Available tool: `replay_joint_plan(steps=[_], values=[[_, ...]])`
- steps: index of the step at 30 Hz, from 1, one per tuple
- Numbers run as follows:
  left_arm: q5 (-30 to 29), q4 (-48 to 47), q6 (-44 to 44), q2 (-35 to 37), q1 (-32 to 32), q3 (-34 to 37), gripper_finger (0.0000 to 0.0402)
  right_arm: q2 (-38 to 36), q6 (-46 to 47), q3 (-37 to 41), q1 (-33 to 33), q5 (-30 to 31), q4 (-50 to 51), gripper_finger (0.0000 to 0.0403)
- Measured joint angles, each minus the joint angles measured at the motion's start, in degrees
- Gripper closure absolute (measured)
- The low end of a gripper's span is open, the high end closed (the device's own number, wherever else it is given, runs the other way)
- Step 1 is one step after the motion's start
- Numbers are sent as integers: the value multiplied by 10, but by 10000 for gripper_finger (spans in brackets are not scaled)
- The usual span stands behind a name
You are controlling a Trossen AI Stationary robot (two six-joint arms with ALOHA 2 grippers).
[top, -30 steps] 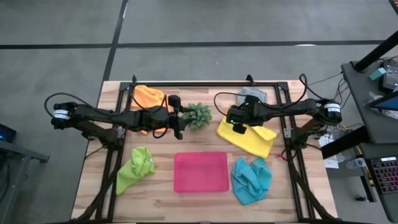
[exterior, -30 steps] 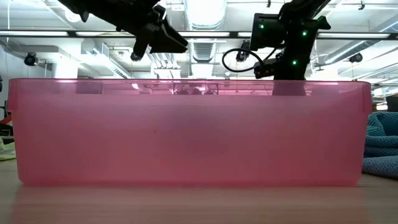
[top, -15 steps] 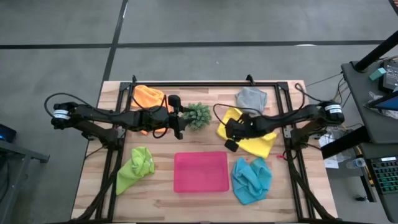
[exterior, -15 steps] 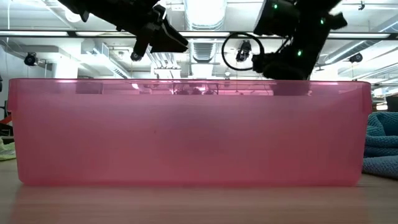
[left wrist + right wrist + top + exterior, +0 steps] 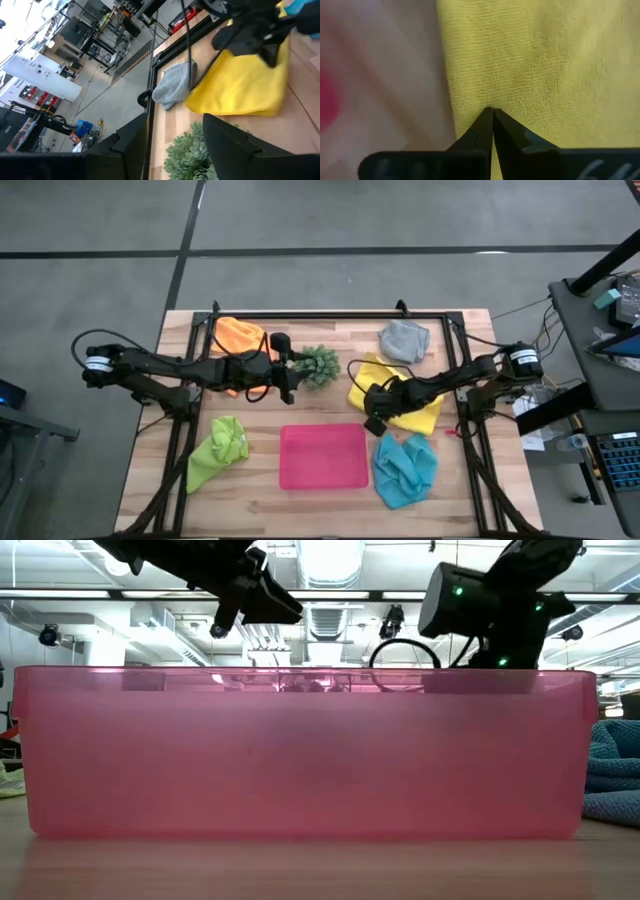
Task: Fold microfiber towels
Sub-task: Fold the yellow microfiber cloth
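Observation:
Five small towels lie on the wooden table: orange [image 5: 240,337] far left, grey [image 5: 404,338] far right, yellow [image 5: 425,408] right of centre, lime green [image 5: 218,450] near left, light blue [image 5: 404,470] near right. The yellow one [image 5: 535,60] lies flat. My right gripper [image 5: 373,422] points steeply down over its near-left part, and its tips [image 5: 492,111] are shut. My left gripper [image 5: 290,376] hangs open above the table beside the plant, and nothing sits between its fingers [image 5: 175,132]. My right gripper's shut fingertips [image 5: 480,131] come down from above at the yellow towel's surface, just inside its left edge [image 5: 462,102]. The towel lies flat on the table there. I cannot tell whether the tips touch it or have cloth between them.
A pink tray [image 5: 323,457] lies at the near centre, just left of my right gripper; it fills the low view [image 5: 300,750] and hides that gripper. A small green plant [image 5: 320,366] stands at the centre. A black frame [image 5: 330,315] runs around the table's far and side edges.
My right gripper has gone toward the table's near edge and down, from over the yellow towel's far-left part to its near-left part, and has tipped to point more steeply downward. The towels have kept their places.

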State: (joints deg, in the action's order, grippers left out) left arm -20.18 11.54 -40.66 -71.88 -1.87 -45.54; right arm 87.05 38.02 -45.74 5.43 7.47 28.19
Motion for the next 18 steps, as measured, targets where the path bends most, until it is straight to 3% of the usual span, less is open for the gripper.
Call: replay_joint_plan(steps=[4, 7, 13, 18], values=[[0, 0, 0, 0, 0, 0, 228, -9, -31, -1, 31, -34, 24, 394], [0, 0, 0, 0, 0, 1, 228, -20, -12, -21, 43, -35, 111, 394], [0, 0, 0, 0, 0, 1, 228, -48, 67, -81, 79, -44, 303, 394], [0, 0, 0, 0, 0, 1, 228, -69, 149, -64, 130, -54, 343, 394]])
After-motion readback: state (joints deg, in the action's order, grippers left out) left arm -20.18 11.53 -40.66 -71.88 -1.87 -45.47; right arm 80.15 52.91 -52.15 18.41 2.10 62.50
